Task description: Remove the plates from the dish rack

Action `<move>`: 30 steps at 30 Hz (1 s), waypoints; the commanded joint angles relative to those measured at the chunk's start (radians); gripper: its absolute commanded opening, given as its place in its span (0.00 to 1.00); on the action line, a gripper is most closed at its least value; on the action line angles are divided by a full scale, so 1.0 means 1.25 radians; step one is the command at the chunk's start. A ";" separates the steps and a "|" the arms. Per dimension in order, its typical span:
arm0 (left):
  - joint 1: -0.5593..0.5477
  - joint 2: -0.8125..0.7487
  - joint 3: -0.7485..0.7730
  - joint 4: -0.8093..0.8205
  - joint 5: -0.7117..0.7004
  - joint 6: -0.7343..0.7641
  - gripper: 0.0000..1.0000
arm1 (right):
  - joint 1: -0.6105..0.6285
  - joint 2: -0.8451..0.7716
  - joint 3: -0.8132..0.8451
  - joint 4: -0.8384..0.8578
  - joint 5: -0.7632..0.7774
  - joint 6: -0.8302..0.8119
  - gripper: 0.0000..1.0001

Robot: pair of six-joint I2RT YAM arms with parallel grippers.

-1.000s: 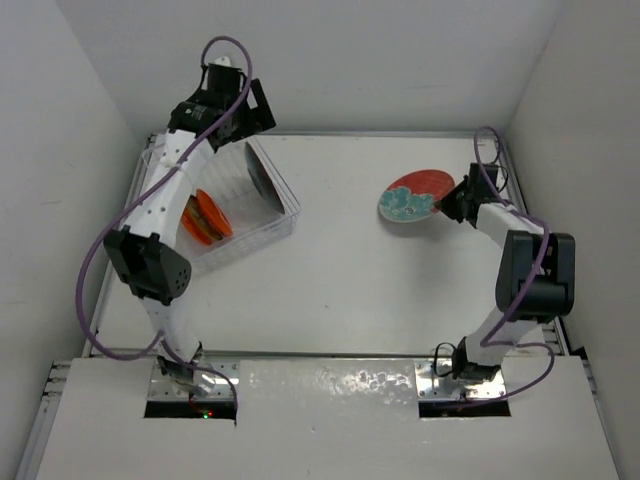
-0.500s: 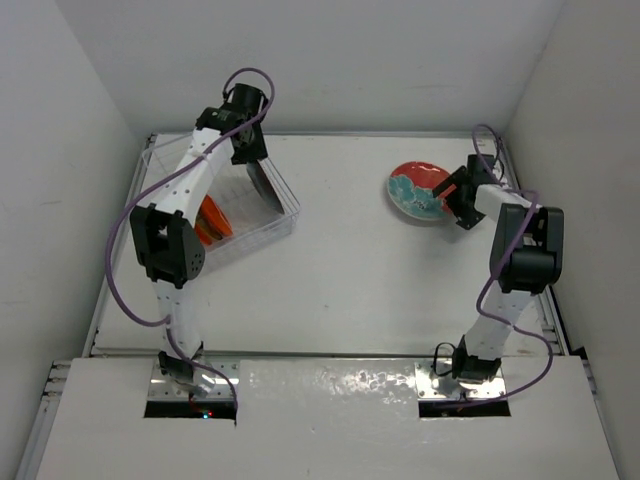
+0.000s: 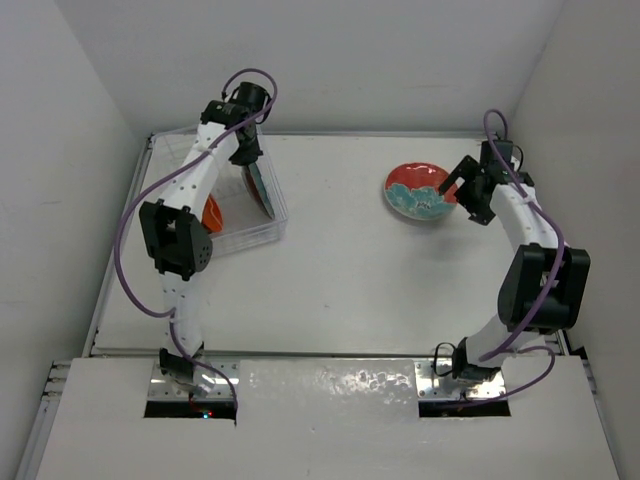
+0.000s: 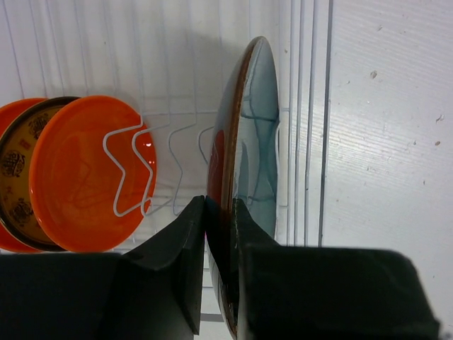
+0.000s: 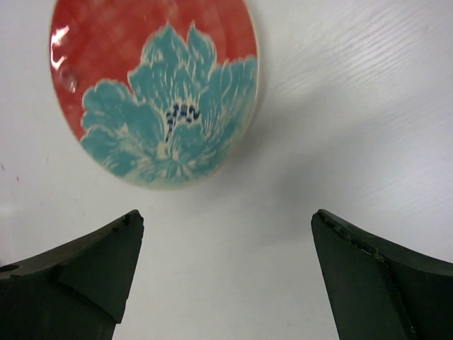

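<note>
A dark teal plate (image 4: 249,152) stands on edge in the clear dish rack (image 4: 106,49). My left gripper (image 4: 220,212) is shut on its rim, one finger on each face. From above, the left gripper (image 3: 249,158) sits over this plate (image 3: 259,187) at the rack's right end. Two orange plates (image 4: 85,173) and a yellow-patterned one (image 4: 15,170) stand in slots to the left. A red plate with a teal flower (image 5: 159,92) lies flat on the table. My right gripper (image 5: 226,230) is open just short of it, holding nothing.
The dish rack (image 3: 240,236) sits at the back left, near the left wall. The red plate (image 3: 420,190) lies at the back right, with my right gripper (image 3: 463,192) beside its right edge. White walls close in the table on three sides.
My right gripper opened, let go of the red plate onto the table and drew back. My left gripper came down onto the teal plate's rim and shut on it. The rack has turned slightly.
</note>
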 commanded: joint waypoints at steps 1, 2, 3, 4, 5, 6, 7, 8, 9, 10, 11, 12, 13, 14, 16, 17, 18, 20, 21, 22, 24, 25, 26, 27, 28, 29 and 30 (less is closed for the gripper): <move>-0.008 -0.040 0.100 0.045 0.053 -0.066 0.00 | 0.005 0.009 0.029 -0.062 -0.113 -0.045 0.99; -0.008 -0.049 0.104 0.046 0.041 -0.067 0.00 | 0.005 0.011 0.034 -0.066 -0.128 -0.046 0.99; -0.008 -0.060 0.114 0.046 0.021 -0.066 0.00 | 0.005 0.011 0.039 -0.071 -0.141 -0.047 0.99; -0.008 -0.066 0.119 0.051 0.013 -0.061 0.00 | 0.005 0.007 0.040 -0.072 -0.154 -0.048 0.99; -0.007 -0.079 0.125 0.054 -0.012 -0.060 0.00 | 0.005 0.005 0.041 -0.074 -0.171 -0.047 0.99; -0.008 -0.087 0.127 0.057 -0.028 -0.053 0.00 | 0.005 0.003 0.049 -0.083 -0.177 -0.048 0.99; -0.007 -0.093 0.127 0.060 -0.044 -0.052 0.00 | 0.005 0.002 0.054 -0.086 -0.182 -0.049 0.99; -0.008 -0.105 0.124 0.061 -0.072 -0.044 0.00 | 0.005 0.002 0.064 -0.091 -0.193 -0.049 0.99; -0.008 -0.112 0.118 0.066 -0.084 -0.036 0.00 | 0.005 0.002 0.069 -0.094 -0.197 -0.051 0.99; -0.008 -0.118 0.107 0.086 -0.090 -0.028 0.00 | 0.005 0.003 0.074 -0.097 -0.204 -0.051 0.99; -0.007 -0.131 0.062 0.109 -0.077 0.003 0.00 | 0.005 0.003 0.079 -0.097 -0.216 -0.052 0.99; -0.007 -0.132 0.043 0.129 -0.060 0.019 0.00 | 0.005 0.006 0.083 -0.096 -0.222 -0.052 0.99; -0.007 -0.127 0.038 0.139 -0.050 0.026 0.00 | 0.005 0.009 0.087 -0.102 -0.225 -0.052 0.99; -0.007 -0.105 0.048 0.138 -0.021 0.046 0.00 | 0.005 0.011 0.089 -0.102 -0.231 -0.052 0.99; -0.008 -0.066 0.094 0.100 -0.026 0.051 0.00 | 0.005 0.011 0.093 -0.108 -0.232 -0.052 0.99; -0.008 -0.072 0.083 0.100 -0.034 0.050 0.00 | 0.005 0.008 0.093 -0.108 -0.233 -0.053 0.99; -0.009 -0.082 0.072 0.106 -0.047 0.046 0.00 | 0.005 0.007 0.093 -0.108 -0.240 -0.053 0.99; -0.011 -0.128 0.025 0.121 -0.103 0.037 0.00 | 0.005 0.001 0.082 -0.101 -0.257 -0.048 0.99; -0.011 -0.155 -0.006 0.164 -0.120 0.037 0.00 | 0.005 -0.002 0.068 -0.054 -0.313 -0.042 0.99; -0.011 -0.216 -0.070 0.188 -0.136 0.037 0.00 | 0.005 -0.006 0.052 -0.013 -0.358 -0.020 0.99; -0.011 -0.320 -0.159 0.268 -0.174 0.036 0.00 | 0.014 -0.024 -0.011 0.152 -0.501 0.027 0.99; -0.011 -0.356 -0.189 0.296 -0.180 0.036 0.00 | 0.024 -0.031 -0.028 0.198 -0.528 0.035 0.99; -0.011 -0.389 -0.214 0.354 -0.178 0.035 0.00 | 0.035 -0.040 -0.025 0.245 -0.544 0.034 0.99; -0.011 -0.458 -0.271 0.386 -0.146 0.034 0.00 | 0.065 -0.041 -0.010 0.247 -0.550 0.011 0.99; -0.011 -0.490 -0.301 0.416 -0.118 0.030 0.00 | 0.084 -0.038 0.029 0.243 -0.549 -0.006 0.99; -0.011 -0.518 -0.326 0.473 -0.091 0.025 0.00 | 0.097 -0.036 0.048 0.237 -0.549 -0.021 0.99; -0.008 -0.571 -0.385 0.498 -0.060 0.013 0.00 | 0.153 -0.025 0.066 0.242 -0.550 -0.033 0.99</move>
